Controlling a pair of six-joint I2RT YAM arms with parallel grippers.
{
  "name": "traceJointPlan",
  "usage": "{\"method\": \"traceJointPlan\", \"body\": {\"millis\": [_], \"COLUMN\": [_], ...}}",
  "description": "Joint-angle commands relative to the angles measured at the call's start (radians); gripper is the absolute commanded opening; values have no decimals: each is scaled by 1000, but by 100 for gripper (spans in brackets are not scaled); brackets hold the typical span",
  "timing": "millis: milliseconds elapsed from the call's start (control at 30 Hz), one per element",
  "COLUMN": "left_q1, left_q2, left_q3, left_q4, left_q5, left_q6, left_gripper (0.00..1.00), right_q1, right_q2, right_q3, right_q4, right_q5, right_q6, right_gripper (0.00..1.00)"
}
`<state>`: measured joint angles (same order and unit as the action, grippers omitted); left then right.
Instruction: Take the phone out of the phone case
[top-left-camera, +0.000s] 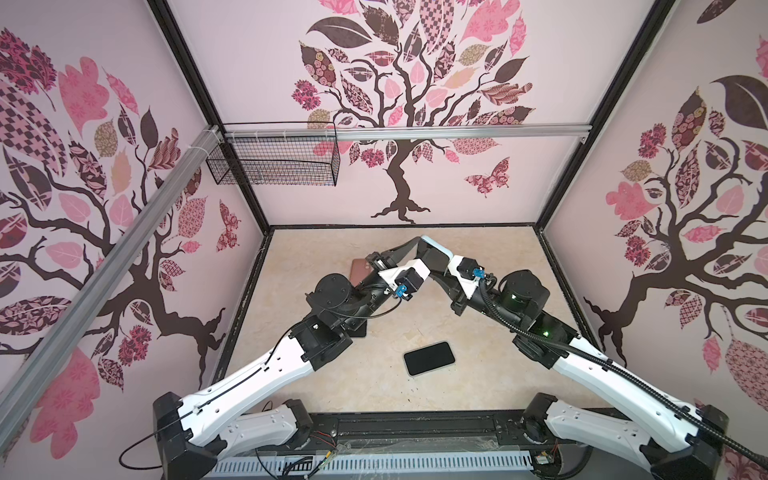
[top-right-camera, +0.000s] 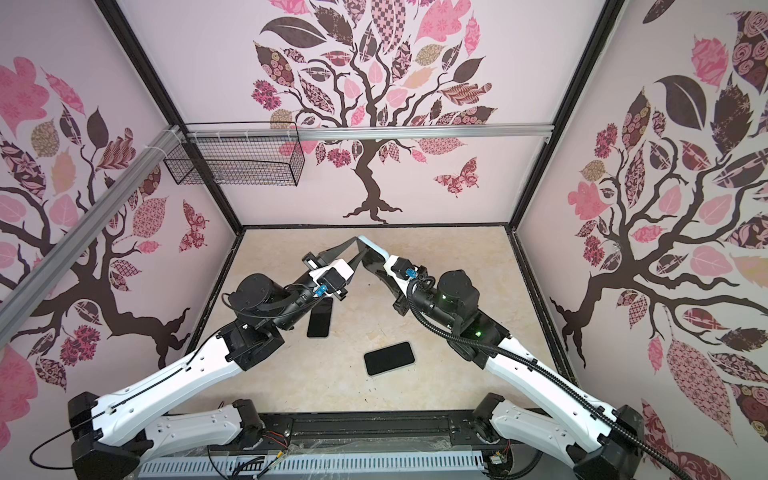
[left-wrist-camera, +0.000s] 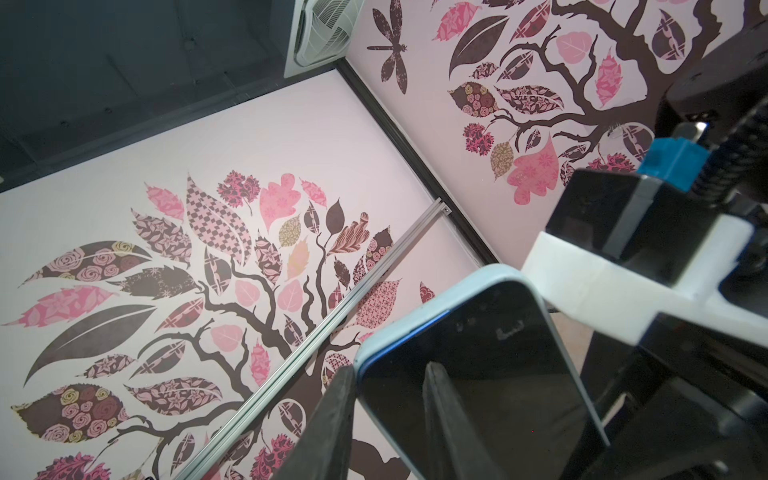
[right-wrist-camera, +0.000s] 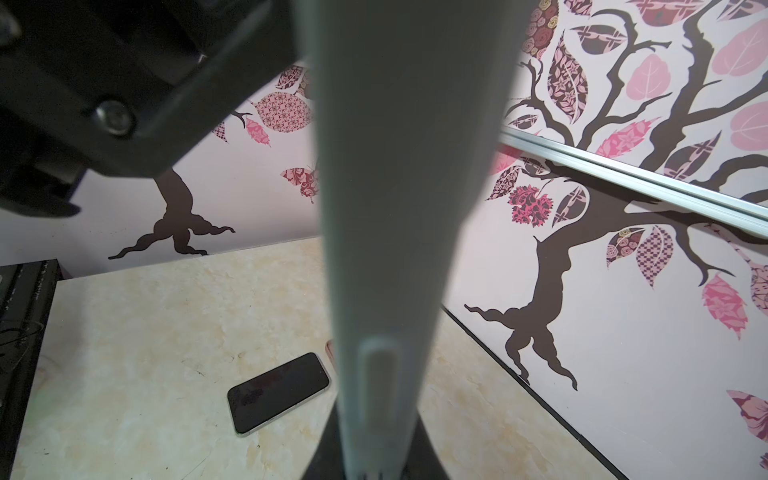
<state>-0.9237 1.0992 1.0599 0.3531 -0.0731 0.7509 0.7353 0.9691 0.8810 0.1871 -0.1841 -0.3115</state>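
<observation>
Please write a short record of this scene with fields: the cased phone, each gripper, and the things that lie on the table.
phone case: light blue, held above the table, phone inside
phone: dark screen, not yet out
right gripper: shut on the phone case edge
left gripper: fingers astride the case rim, one on the screen
on table: black phone near the front; second black phone by the left arm; brownish-pink flat item partly behind that arm

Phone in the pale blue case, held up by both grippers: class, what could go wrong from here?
The phone and case hang above the table; once freed, the phone might fall onto it. The right gripper holds the case only at one end, so prying may twist it loose.
</observation>
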Motion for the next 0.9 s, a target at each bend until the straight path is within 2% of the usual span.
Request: {"method": "traceJointPlan", "body": {"millis": [0,867], "left_q1": [0,1], "left_q2": [24,44], "left_q3": [29,29], "left_q4": [-73,-149], "left_q5": [9,33], "left_q6": [-21,-41], "left_gripper": [30,31], "right_q1": [23,55], "right_q2": [-44,-71], "right_q3": [21,7], "right_q4": [107,92], "right_q5": [-133,-216], "right_q6": [-86,-232], "right_gripper": [0,0]}}
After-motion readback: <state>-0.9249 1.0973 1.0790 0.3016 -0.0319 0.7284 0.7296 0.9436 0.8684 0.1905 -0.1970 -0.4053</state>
